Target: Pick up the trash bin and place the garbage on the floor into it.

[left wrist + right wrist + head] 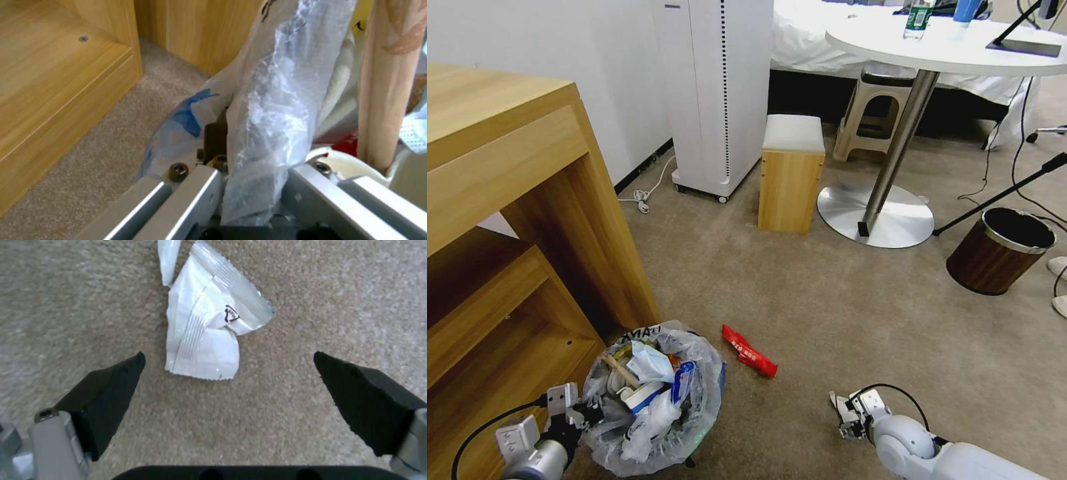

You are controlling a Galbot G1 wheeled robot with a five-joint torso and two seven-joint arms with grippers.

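The trash bin (pixel 657 407), lined with a crinkled clear bag and stuffed with litter, stands on the beige carpet floor (pixel 827 313) beside the wooden desk. My left gripper (pixel 579 410) is shut on its left rim. In the left wrist view the gripper (pixel 253 186) pinches the bag (pixel 271 100) and the dark frame, with a wooden stick (pixel 387 83) just inside. A red wrapper (pixel 749 351) lies on the carpet to the bin's right. My right gripper (pixel 844 419) hovers low and open (pixel 229 355) over a white wrapper (pixel 209 330), which lies flat between the black fingertips (pixel 120 380).
A wooden desk (pixel 527 233) with open shelves fills the left. Farther off stand a white tower appliance (pixel 720 93), a small wooden stool (pixel 792 173), a round table's steel base (pixel 875 217) and a brown bin with a metal rim (pixel 1000 250).
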